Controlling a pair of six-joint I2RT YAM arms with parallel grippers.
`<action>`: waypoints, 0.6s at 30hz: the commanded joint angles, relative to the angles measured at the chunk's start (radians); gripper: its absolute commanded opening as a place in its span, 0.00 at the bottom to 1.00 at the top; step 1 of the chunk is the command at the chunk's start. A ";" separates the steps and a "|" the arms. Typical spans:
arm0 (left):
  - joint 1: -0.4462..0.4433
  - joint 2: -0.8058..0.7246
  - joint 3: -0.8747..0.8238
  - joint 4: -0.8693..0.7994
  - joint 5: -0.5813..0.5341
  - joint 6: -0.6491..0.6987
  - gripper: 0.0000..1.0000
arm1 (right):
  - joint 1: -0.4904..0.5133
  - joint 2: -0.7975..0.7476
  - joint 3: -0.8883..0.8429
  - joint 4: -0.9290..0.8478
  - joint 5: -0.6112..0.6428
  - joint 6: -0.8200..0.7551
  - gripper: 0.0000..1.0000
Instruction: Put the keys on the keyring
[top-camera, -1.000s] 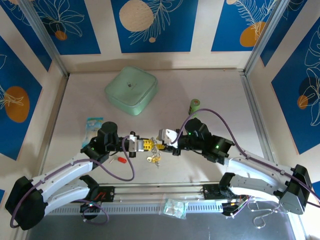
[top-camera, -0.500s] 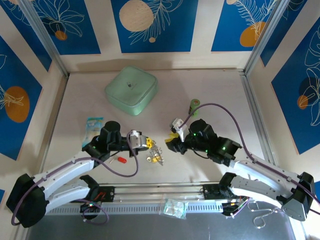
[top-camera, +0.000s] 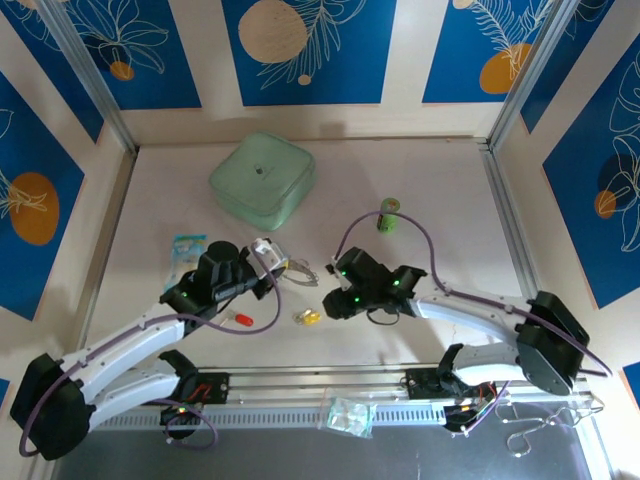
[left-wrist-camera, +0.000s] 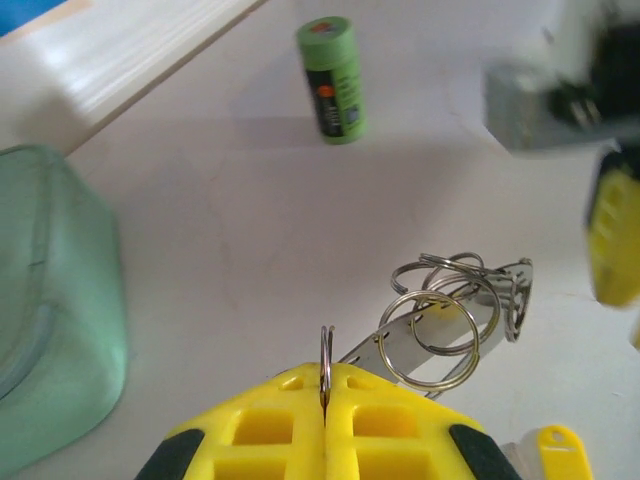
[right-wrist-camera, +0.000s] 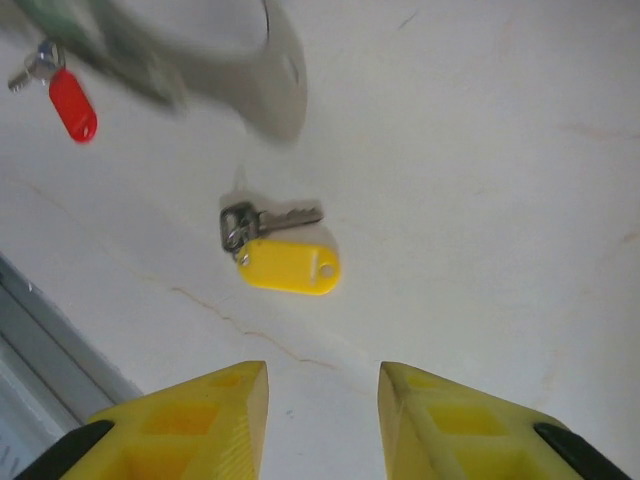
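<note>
My left gripper (left-wrist-camera: 326, 392) is shut on one thin silver split ring of the keyring (left-wrist-camera: 448, 318), a bunch of rings on a metal strip that hangs just beyond the jaws. From above, that gripper (top-camera: 276, 263) holds the keyring (top-camera: 301, 272) left of centre. The yellow-tagged key (right-wrist-camera: 285, 262) lies flat on the table, just ahead of my open right gripper (right-wrist-camera: 323, 400), which has nothing between its fingers. The red-tagged key (right-wrist-camera: 70, 100) lies farther off. In the top view the yellow key (top-camera: 308, 318) sits beside the right gripper (top-camera: 326, 305), and the red key (top-camera: 240, 320) under the left arm.
A pale green square case (top-camera: 262, 178) stands at the back left, and a green cylinder (top-camera: 388, 213) stands at the back right. A small blue packet (top-camera: 187, 248) lies left of the left arm. A metal rail (top-camera: 320, 385) runs along the near edge.
The two grippers have parted. The right one swung left and down over the yellow key, jaws open. The left one drew back with the keyring.
</note>
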 joint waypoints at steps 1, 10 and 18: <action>0.018 -0.059 0.018 0.006 -0.194 -0.107 0.00 | 0.033 0.062 0.027 0.050 -0.070 0.073 0.35; 0.054 -0.176 -0.059 0.026 -0.454 -0.179 0.00 | 0.148 0.259 0.128 0.081 0.056 -0.041 0.44; 0.076 -0.210 -0.093 0.059 -0.516 -0.194 0.00 | 0.199 0.403 0.201 0.126 0.193 -0.086 0.44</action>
